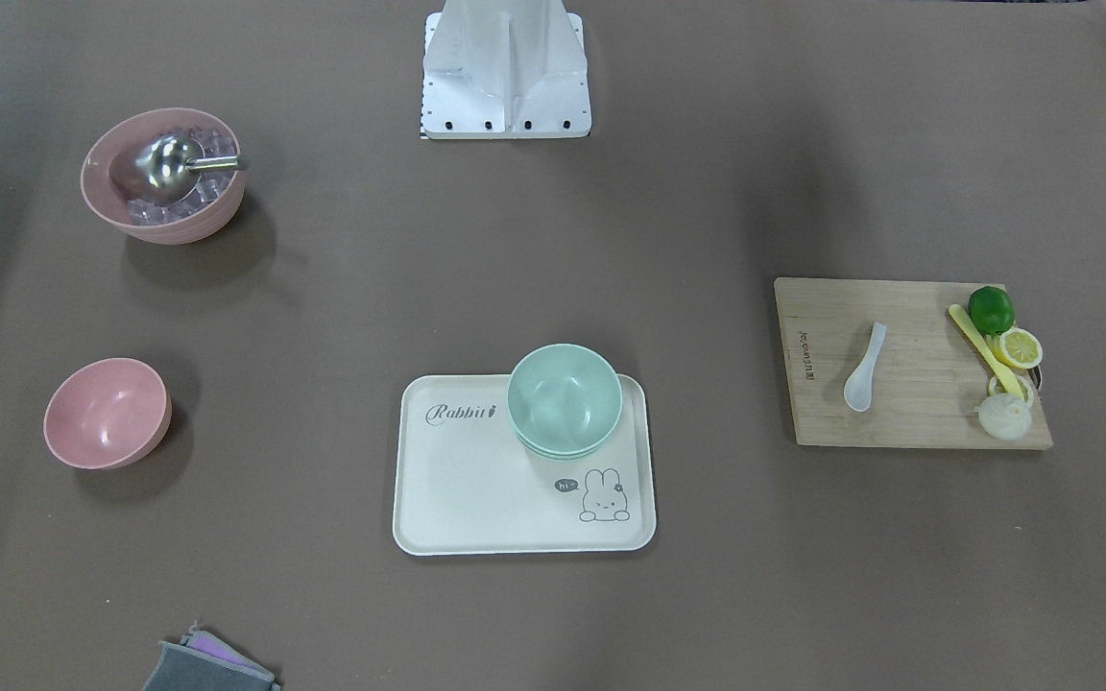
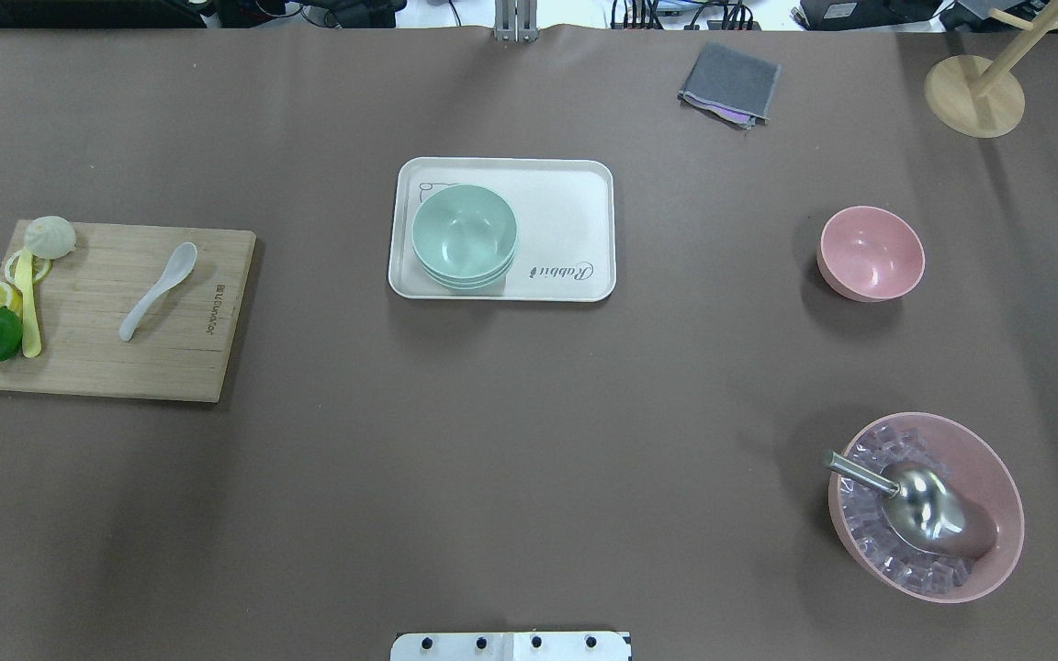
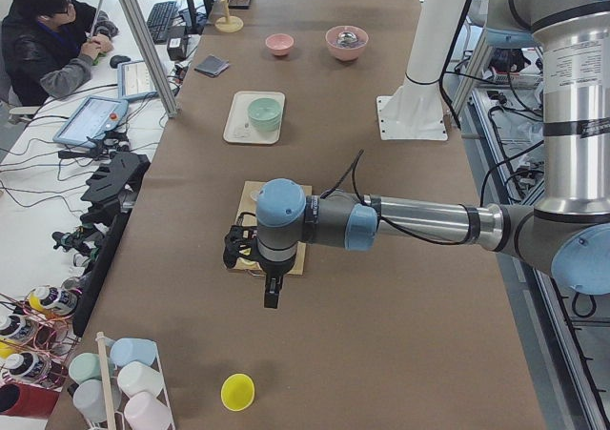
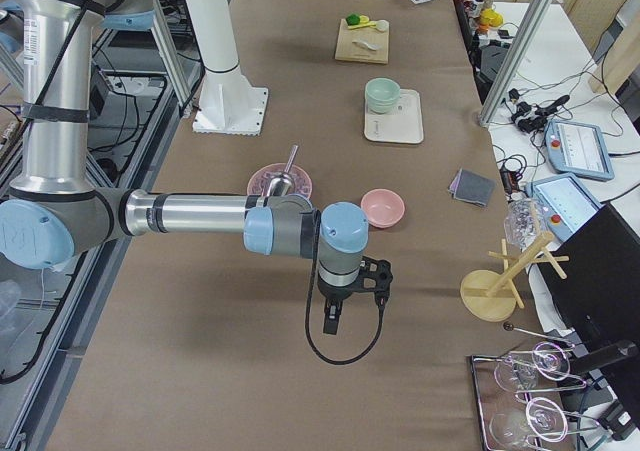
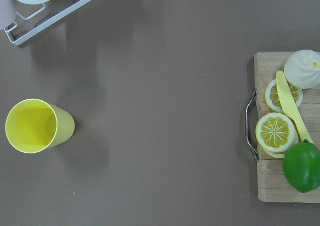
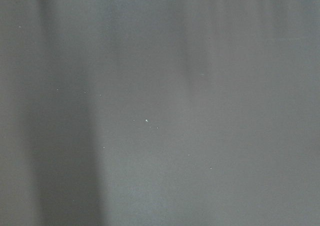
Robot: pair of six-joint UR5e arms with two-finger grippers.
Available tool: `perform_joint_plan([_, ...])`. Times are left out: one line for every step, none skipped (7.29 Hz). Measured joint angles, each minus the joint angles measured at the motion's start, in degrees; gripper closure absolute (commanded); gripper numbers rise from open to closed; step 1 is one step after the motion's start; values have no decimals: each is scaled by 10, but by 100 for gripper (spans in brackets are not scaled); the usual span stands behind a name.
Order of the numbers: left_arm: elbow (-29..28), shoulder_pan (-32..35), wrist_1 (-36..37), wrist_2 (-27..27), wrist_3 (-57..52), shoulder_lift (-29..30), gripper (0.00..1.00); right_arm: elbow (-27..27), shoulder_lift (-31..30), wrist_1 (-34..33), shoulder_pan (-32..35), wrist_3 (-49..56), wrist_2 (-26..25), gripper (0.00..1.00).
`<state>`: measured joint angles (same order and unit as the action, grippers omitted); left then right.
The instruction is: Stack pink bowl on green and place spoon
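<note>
An empty small pink bowl (image 1: 107,413) (image 2: 871,253) stands alone on the brown table. Stacked green bowls (image 1: 565,398) (image 2: 464,235) stand on a white rabbit tray (image 1: 476,499). A white spoon (image 1: 864,369) (image 2: 157,290) lies on a wooden cutting board (image 1: 908,422). My left gripper (image 3: 273,296) shows only in the exterior left view, hanging above the table past the board's end; I cannot tell if it is open. My right gripper (image 4: 332,323) shows only in the exterior right view, over bare table near the pink bowl (image 4: 382,207); I cannot tell its state.
A large pink bowl (image 2: 926,505) holds ice cubes and a metal scoop. A lime (image 1: 991,309), lemon slices, a yellow knife and a bun sit on the board's end. A grey cloth (image 2: 729,83), a wooden stand (image 2: 974,92) and a yellow cup (image 5: 32,126) are on the table.
</note>
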<state>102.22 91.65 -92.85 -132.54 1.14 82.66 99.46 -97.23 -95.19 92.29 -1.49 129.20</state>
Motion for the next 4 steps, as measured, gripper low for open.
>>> perform_joint_plan([0, -6, 1, 1, 0, 1, 2, 0, 0, 0, 0, 0, 0, 0])
perform_joint_plan([1, -16, 1, 3, 0, 2, 2, 0, 0, 0, -1, 0, 0, 0])
perform_joint_plan([1, -22, 1, 3, 0, 3, 2, 0, 0, 0, -1, 0, 0, 0])
perform_joint_plan([3, -24, 0, 2, 0, 3, 2, 0, 1, 0, -1, 0, 0, 0])
